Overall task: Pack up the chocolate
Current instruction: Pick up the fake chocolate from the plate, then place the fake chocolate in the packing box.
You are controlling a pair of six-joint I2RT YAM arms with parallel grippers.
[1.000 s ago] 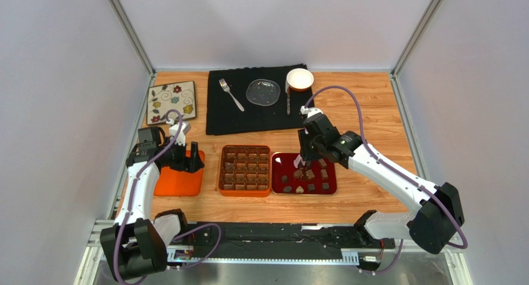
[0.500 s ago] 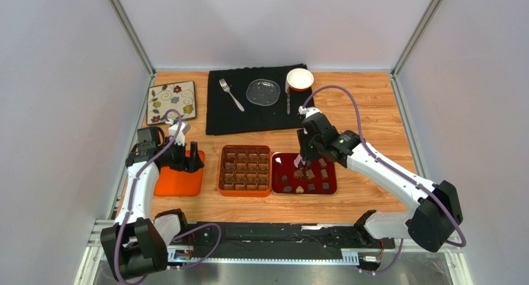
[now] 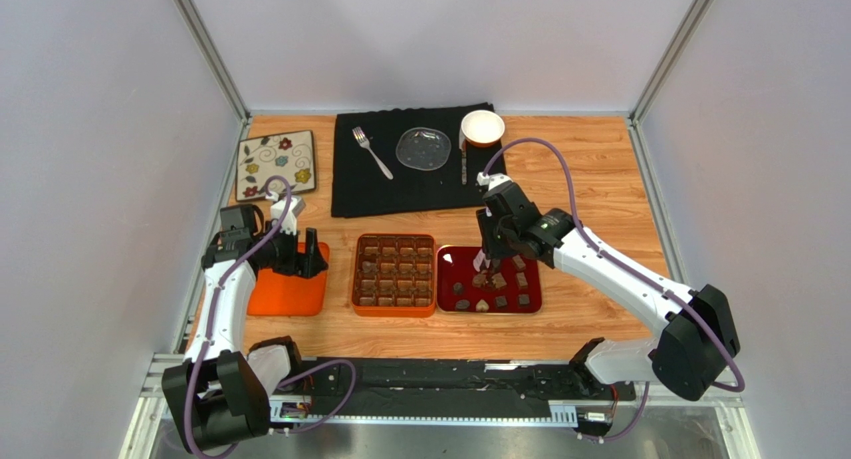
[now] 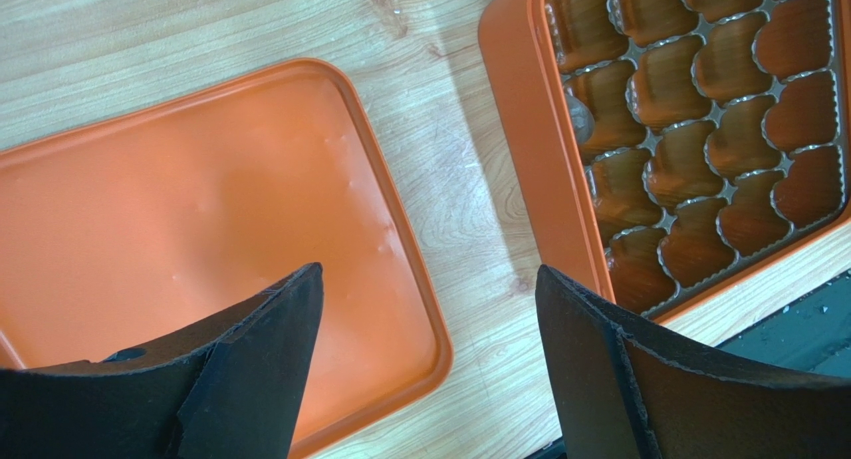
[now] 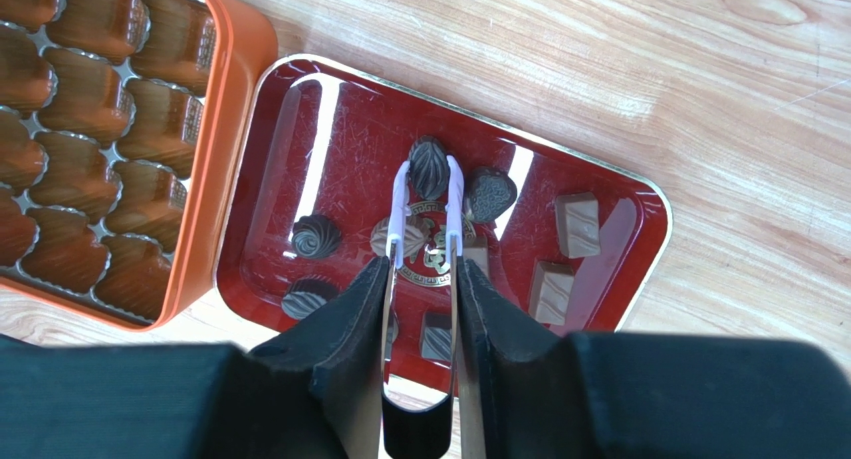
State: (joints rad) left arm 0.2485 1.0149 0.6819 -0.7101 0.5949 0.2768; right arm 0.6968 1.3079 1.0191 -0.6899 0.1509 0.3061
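Note:
Several chocolate pieces [image 5: 564, 225] lie in a glossy red tray [image 5: 300, 150], which sits to the right of the orange box [image 3: 356, 275] with its grid of compartments. My right gripper [image 5: 425, 269] is shut on a pair of metal tongs [image 5: 451, 215] with white tips. The tips straddle an oval ridged chocolate [image 5: 429, 167] near the tray's middle. In the top view this gripper [image 3: 489, 249] hangs over the tray's far half. My left gripper [image 4: 429, 274] is open and holds nothing, hovering over the right edge of the orange lid [image 4: 180, 229].
The orange box wall [image 4: 529, 120] stands just right of the left fingers. At the back, a black cloth [image 3: 350, 180] carries a fork [image 3: 371, 152], a glass dish [image 3: 423, 147] and a white cup [image 3: 482, 129]. A flowered tile [image 3: 276, 164] lies at the back left.
My right gripper has stayed nearly in place over the red tray, with the tongs lowered among the chocolates. The left arm has not moved.

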